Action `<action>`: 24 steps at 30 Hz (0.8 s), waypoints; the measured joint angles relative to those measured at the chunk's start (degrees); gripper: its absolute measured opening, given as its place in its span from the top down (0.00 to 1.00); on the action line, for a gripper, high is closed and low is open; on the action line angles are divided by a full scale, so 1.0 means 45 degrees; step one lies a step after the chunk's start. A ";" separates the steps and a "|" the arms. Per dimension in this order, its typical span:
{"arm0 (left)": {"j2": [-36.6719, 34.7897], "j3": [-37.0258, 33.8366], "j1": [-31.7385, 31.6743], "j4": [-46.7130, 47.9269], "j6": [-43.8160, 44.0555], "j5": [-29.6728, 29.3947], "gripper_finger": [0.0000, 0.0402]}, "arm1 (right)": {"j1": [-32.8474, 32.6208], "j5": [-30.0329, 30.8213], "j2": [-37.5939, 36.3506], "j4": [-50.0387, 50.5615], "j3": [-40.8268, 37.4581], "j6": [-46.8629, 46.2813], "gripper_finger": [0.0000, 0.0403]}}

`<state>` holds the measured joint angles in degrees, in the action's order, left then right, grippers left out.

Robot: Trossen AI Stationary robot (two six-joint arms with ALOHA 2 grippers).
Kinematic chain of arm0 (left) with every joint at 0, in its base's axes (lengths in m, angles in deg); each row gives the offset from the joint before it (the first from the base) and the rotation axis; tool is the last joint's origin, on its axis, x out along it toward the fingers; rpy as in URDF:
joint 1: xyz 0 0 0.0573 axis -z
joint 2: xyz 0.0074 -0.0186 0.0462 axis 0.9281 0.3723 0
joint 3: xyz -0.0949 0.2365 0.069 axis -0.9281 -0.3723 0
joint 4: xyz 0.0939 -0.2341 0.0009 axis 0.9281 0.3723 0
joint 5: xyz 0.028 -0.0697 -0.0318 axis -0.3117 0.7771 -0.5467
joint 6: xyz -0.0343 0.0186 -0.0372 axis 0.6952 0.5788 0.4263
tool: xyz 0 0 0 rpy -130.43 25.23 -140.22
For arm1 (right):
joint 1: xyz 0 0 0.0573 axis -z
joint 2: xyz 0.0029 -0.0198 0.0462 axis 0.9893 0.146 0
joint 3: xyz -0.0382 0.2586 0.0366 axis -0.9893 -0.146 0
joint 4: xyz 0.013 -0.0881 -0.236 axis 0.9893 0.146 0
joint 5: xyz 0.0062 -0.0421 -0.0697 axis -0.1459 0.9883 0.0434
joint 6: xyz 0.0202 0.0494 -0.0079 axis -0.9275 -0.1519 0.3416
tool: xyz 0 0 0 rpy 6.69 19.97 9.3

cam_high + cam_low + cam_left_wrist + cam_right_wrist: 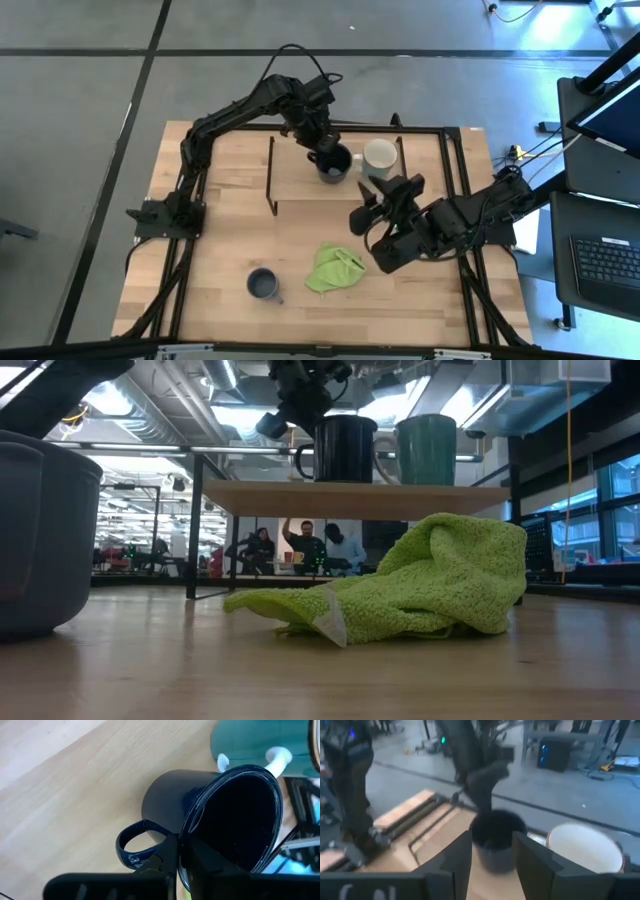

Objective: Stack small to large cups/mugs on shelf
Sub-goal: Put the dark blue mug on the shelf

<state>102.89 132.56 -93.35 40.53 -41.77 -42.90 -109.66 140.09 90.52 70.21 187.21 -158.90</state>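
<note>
Step in hand, by the look of it: placing the black mug (334, 162) on the shelf (300, 170). Left gripper (322, 152) is over the mug, fingers (167, 857) pinched on its rim by the handle, one inside & one outside. Low view shows the mug upright w/ its base on the board, just beside the teal mug (379, 157), which also stands on the shelf. Touching or a hair apart: can't tell.

Grey mug (263, 284) is on the table, near edge, well apart from the shelf, a little left of the green cloth (334, 268).

Next move prob. calls for the left fingers to let go & lift straight up w/o dragging the rim. If cups are to nest, order matters: teal at bottom, black inside it, grey last, so black may need lifting into the teal one rather than sitting beside it.

Left arm reaches from its base at table's left, up & across to the shelf, wrist bent down over the mug. Right gripper (388, 205) hovers mid-table, right of centre, pointing toward the shelf, fingers part open, holding nothing.
</note>
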 joint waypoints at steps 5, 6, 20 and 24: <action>0.0000 0.0000 -0.0033 -0.0281 0.1208 -0.0202 0.97 | 0.0428 0.0112 -0.0392 0.0212 0.0374 0.1403 0.65; 0.0000 0.0000 -0.0030 -0.0205 0.1334 -0.0345 0.97 | 0.0501 0.0102 -0.0494 0.0192 0.0384 0.1684 0.65; -0.0010 -0.0470 0.0327 -0.0070 0.2167 -0.1115 0.96 | 0.0604 0.0239 -0.2877 0.0246 0.0413 0.4324 0.65; -0.0019 -0.0740 0.0397 -0.0438 0.2357 -0.1123 0.96 | 0.0604 0.0234 -0.3295 0.0260 0.0413 0.4532 0.65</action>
<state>102.80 129.23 -91.57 38.56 -31.17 -47.95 -106.95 141.14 75.70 71.38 189.07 -138.51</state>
